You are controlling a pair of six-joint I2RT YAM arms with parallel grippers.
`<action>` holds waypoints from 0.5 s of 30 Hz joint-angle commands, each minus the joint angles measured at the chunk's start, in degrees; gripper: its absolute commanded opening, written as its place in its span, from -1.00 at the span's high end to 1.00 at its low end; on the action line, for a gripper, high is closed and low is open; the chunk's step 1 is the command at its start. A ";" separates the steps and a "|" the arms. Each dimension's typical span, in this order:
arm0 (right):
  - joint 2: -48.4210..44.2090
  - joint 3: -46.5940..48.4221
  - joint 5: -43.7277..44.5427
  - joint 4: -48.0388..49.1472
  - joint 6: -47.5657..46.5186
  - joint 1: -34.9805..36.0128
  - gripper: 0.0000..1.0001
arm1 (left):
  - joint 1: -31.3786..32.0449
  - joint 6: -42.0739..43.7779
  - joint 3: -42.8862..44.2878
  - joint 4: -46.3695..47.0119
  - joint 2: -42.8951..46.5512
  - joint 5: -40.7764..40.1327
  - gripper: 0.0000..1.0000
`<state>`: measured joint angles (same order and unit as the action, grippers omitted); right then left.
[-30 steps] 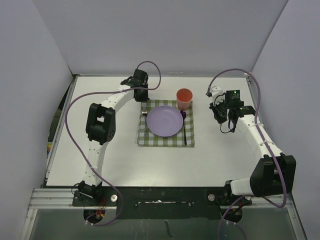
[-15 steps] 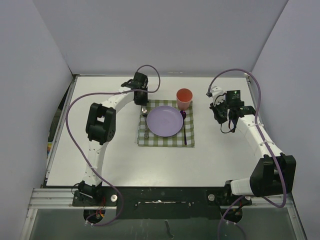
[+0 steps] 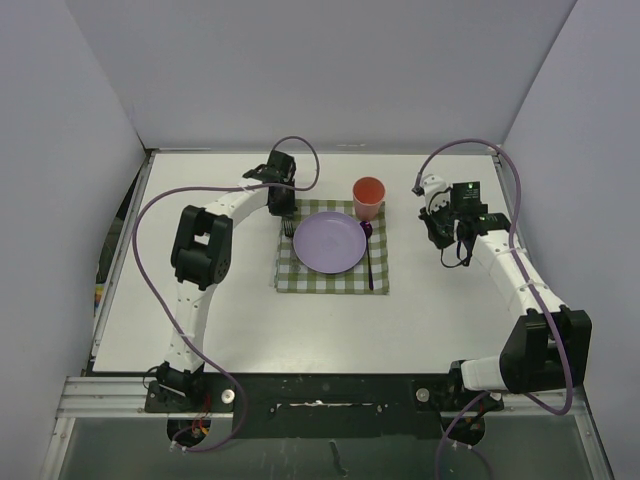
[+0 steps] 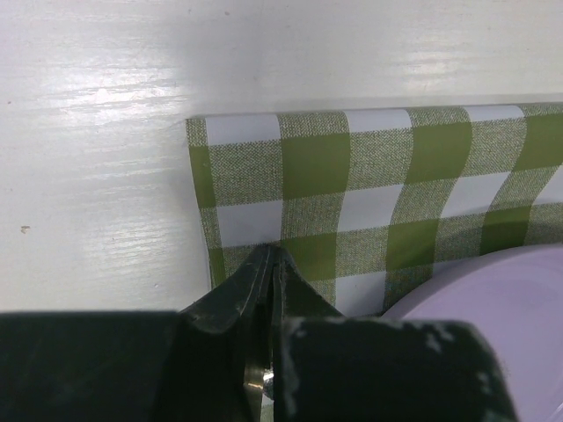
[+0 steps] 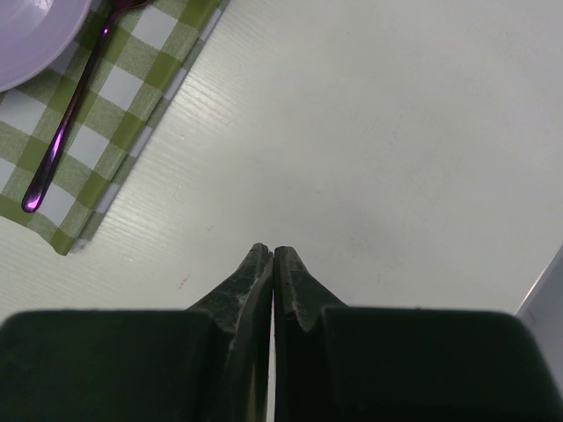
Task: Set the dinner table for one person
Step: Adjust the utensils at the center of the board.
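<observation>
Left tool (image 4: 271,264) shifted slightly; wrist view alone shows tips closed over cloth (image 4: 369,176).

Top camera looking steeply down from near edge, covering whole dinner table (image 3: 420,320). Wrist cameras pointing down close, both catching checked cloth (image 5: 106,105).

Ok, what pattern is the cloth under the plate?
Green-and-white checks; the cloth shows best in the left wrist view.
</observation>
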<state>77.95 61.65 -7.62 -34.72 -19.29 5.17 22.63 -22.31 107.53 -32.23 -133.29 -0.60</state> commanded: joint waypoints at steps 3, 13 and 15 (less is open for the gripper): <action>-1.55 -0.03 -1.21 2.64 0.13 -0.44 1.00 | 0.75 0.13 -0.94 2.01 5.33 0.79 1.00; -1.16 -0.13 -1.97 2.99 0.13 -0.43 1.00 | 0.91 1.42 -0.44 2.06 8.17 1.34 1.00; -1.01 0.03 -2.10 2.97 0.13 -0.43 1.00 | 1.00 1.55 -0.75 2.06 9.04 1.28 1.00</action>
<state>77.95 61.34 -8.29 -34.35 -19.29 5.17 23.00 -21.78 107.04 -31.77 -132.77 -0.40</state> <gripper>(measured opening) 0.023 0.007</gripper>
